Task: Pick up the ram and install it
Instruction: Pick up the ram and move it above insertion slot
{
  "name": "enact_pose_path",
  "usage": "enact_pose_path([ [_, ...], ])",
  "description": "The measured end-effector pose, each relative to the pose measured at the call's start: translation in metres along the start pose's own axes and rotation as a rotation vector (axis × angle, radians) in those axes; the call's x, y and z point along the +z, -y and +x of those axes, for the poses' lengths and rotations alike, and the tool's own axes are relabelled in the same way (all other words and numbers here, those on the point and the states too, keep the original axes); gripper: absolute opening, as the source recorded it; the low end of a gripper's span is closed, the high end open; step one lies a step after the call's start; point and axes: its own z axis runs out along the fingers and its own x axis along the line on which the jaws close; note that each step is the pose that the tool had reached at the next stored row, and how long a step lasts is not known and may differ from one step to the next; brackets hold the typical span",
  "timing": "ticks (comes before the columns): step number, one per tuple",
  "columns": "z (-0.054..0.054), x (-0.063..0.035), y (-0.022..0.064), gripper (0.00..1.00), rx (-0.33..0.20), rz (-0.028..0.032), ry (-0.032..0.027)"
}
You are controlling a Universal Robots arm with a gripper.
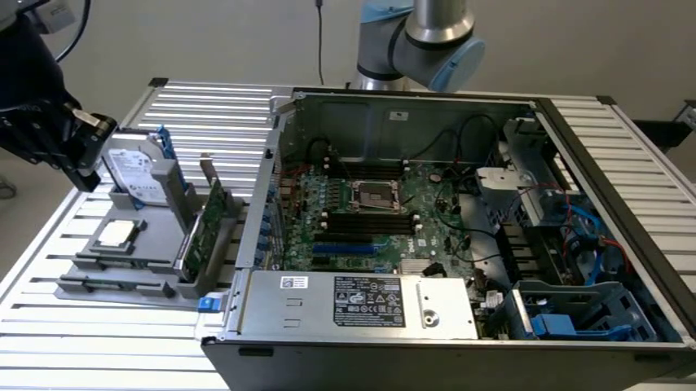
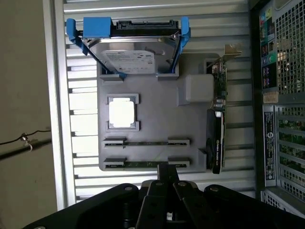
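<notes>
While shut, claw point(image 2: 167, 172) over ram point(image 2: 143, 164) on tray point(image 2: 157, 119), per wrist view.

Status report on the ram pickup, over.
Gripper shut, empty, above the grey tray. Two ram sticks seated in tray slots, none lifted. Expansion card upright beside them, apart.
</notes>
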Motion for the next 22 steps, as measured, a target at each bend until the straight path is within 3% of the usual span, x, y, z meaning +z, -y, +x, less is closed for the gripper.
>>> enact_pose_path([
  [22,0.0,0.0123,0.0006,0.11,-0.399,-0.0003,-0.0192],
])
